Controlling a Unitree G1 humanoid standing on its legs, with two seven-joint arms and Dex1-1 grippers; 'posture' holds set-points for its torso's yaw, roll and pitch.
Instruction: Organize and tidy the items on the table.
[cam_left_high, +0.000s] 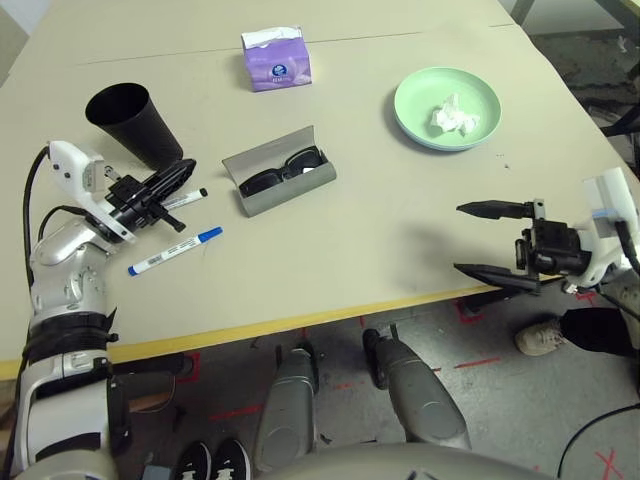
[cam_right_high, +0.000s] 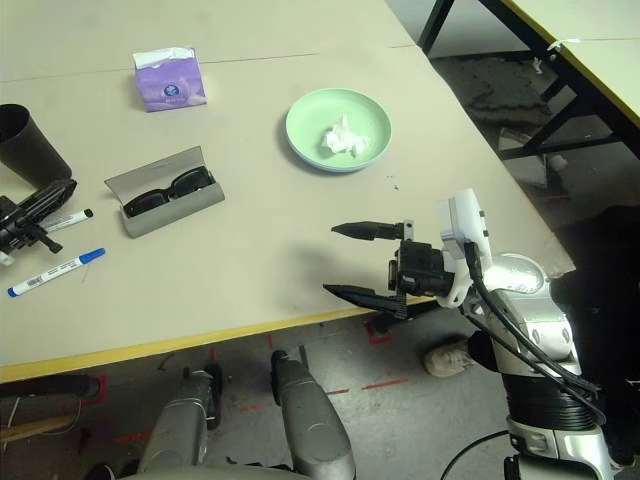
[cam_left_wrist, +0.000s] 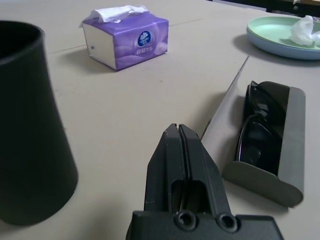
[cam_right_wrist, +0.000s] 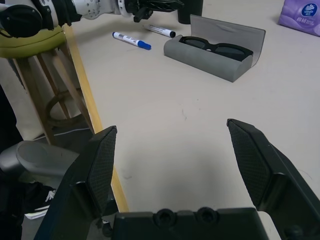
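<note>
Looking at the table: beige top with a yellow front edge, everything was pretty spread out on it.
Left gripper: fingers were pressed flat together with nothing between them, tip sitting just beside the black cup and over the black-capped marker.
Right gripper: fingers were spread wide and empty, hovering at the front edge, well apart from all the items.
Blue-capped marker: lay flat near the front, close to the other marker.
Glasses case: grey, lid open, mid-table, with the black sunglasses lying inside.
Plates: the green one was stacked on the pale blue, far right, with the crumpled tissue on top.
Tissue box: purple, at the far side.
</note>
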